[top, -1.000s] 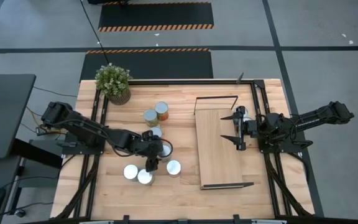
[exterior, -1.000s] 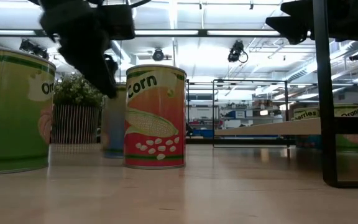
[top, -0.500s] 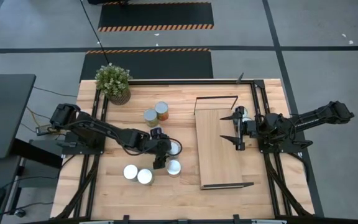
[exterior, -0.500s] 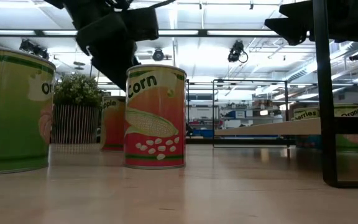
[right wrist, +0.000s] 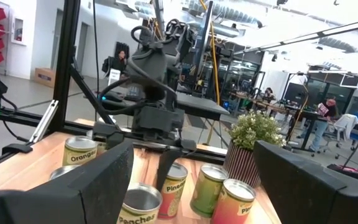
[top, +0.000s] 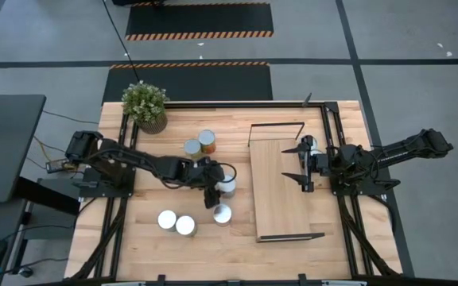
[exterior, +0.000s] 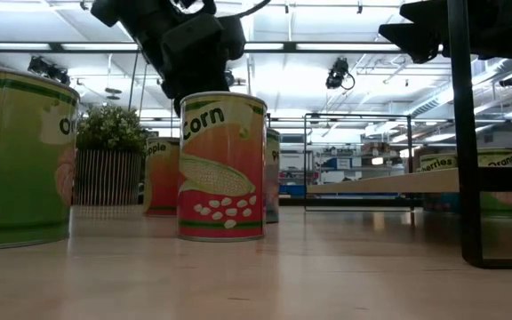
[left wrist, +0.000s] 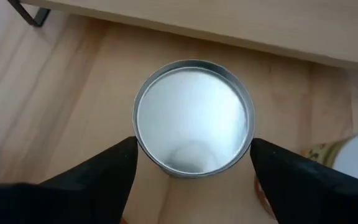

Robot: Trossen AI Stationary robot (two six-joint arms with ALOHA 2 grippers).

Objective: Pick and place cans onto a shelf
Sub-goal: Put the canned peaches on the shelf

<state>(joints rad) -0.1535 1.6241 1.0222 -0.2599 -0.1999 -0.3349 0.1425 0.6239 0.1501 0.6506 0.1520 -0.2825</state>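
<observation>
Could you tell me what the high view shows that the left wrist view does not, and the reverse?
Only the high view shows both arms, the plant, the whole shelf, most of the cans on the table, and the right pincer open above the shelf's right edge. Only the left wrist view shows how the left pincer stands: open, one finger either side of one can, seen from straight above. Both share that can, the table and a shelf edge.

Two black jointed arms — dark cables along them; each hand (top: 211,194) has two wedge-shaped fingers (left wrist: 98,177).
</observation>
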